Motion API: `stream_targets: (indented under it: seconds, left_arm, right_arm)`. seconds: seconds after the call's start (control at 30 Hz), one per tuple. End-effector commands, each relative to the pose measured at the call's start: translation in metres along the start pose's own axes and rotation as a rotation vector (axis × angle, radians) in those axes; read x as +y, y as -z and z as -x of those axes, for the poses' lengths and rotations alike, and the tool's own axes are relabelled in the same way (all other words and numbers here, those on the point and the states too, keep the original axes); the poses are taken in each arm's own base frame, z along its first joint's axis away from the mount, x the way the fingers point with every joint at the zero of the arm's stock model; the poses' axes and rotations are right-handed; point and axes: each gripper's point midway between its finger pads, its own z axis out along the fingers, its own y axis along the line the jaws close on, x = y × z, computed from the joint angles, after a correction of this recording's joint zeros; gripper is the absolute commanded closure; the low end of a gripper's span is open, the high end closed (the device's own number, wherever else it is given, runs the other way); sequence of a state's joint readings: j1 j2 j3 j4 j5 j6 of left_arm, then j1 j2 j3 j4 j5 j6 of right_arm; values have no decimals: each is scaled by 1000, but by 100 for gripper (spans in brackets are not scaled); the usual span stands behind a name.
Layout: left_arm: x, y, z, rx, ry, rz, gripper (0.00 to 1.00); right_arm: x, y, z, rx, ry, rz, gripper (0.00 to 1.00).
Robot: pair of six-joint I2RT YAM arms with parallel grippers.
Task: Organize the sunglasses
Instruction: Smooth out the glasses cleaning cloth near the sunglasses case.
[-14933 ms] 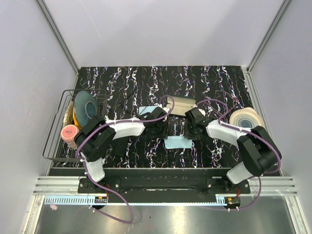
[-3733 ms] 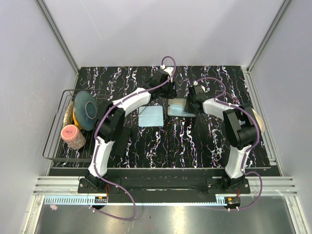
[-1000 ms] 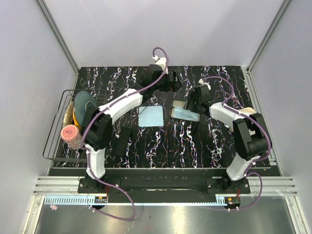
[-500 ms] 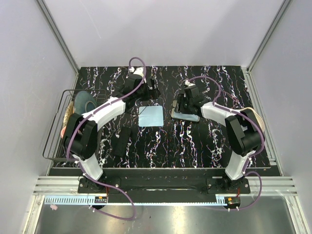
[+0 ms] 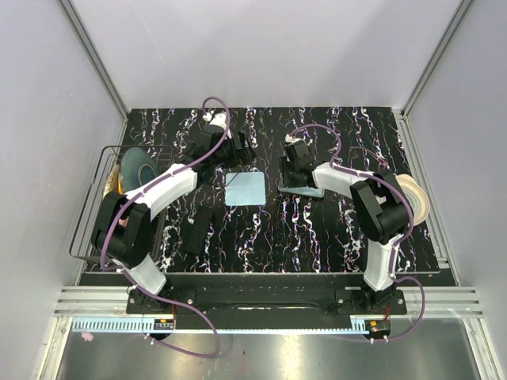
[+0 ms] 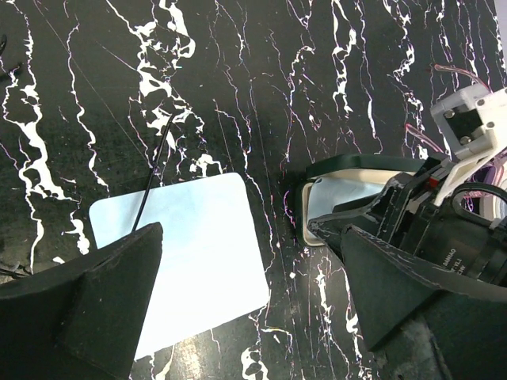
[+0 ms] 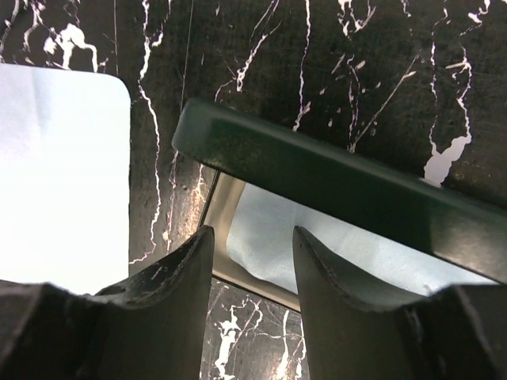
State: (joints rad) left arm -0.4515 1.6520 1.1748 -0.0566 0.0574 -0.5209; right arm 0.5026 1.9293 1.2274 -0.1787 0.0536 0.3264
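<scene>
The glasses case [image 5: 307, 188] lies open right of centre, its green lid [image 7: 317, 178] raised over a beige tray [image 7: 215, 212] lined with pale cloth. My right gripper [image 5: 295, 168] hovers at the case's left end. In the right wrist view the right gripper [image 7: 252, 231] is partly open, with the tray's corner showing in the gap and nothing gripped. My left gripper [image 5: 242, 150] is wide open, and in its wrist view the light blue cloth [image 6: 178, 253] lies between the fingers. A dark shape [image 5: 202, 228] at front left may be the sunglasses.
A wire basket [image 5: 89, 222] at the left edge holds a blue-grey disc [image 5: 135, 166]. A round beige object [image 5: 417, 195] lies at the right edge. A thin black line [image 6: 154, 174] crosses the cloth's far corner. Grey walls close in on three sides.
My left arm swung left along the far side, still wide open. The right gripper shifted left to the case's left end, and its jaws narrowed.
</scene>
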Motion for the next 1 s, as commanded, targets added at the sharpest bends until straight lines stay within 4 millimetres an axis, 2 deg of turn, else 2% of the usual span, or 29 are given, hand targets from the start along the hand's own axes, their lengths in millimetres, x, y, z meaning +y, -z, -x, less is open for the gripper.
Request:
stream_targets:
  seconds: [0.0, 0.23, 0.73, 0.97]
  left_arm:
    - [-14, 12, 23, -74, -19, -59, 1]
    - [-12, 10, 22, -65, -17, -60, 1]
    - [-11, 7, 20, -56, -6, -61, 1]
    - [-11, 6, 19, -49, -3, -68, 1]
  right_arm:
    - [3, 0, 13, -36, 65, -57, 50]
    - [-1, -8, 2, -1, 111, -131, 52]
    - [4, -5, 1, 0, 107, -111, 84]
    - [7, 2, 4, -5, 111, -92, 86]
